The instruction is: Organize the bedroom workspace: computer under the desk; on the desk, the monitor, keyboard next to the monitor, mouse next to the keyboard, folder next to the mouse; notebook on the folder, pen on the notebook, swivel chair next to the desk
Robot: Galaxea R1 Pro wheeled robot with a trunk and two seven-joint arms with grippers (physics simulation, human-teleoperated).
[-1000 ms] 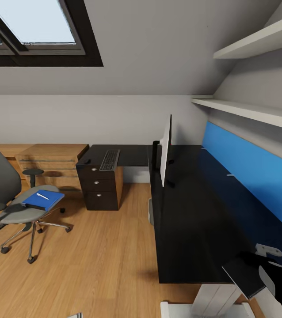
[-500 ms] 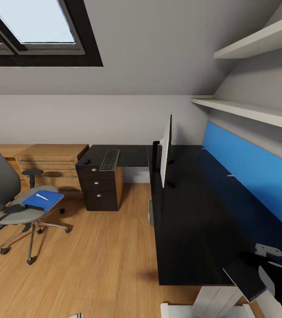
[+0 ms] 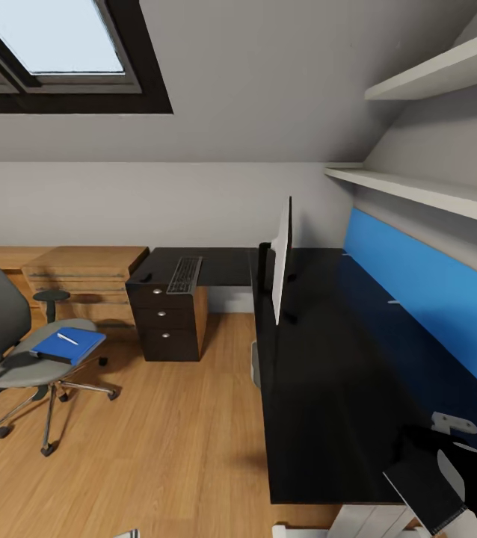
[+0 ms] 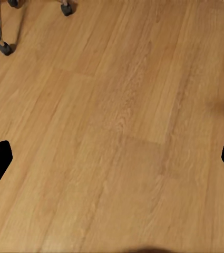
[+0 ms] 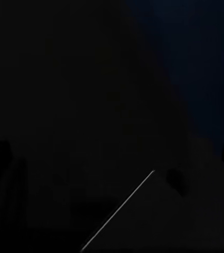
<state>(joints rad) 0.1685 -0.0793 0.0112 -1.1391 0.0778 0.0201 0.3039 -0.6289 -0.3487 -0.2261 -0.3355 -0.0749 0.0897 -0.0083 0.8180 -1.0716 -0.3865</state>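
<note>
My left gripper (image 4: 112,158) hung released above the wooden floor (image 4: 122,116); my right one, I cannot tell.

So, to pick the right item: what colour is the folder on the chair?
Bright blue folder, clearest in the head view.

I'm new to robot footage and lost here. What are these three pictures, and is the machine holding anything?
A wheeled, two-armed robot in a simulated bedroom. The big picture is from its head camera: the black desk carries the monitor, with the keyboard at its far end. The chair holds a blue folder with a pen on top. The other two come from cameras near each gripper. The left gripper is open above the wooden floor, holding nothing. The right wrist view is too dark to judge.
</note>
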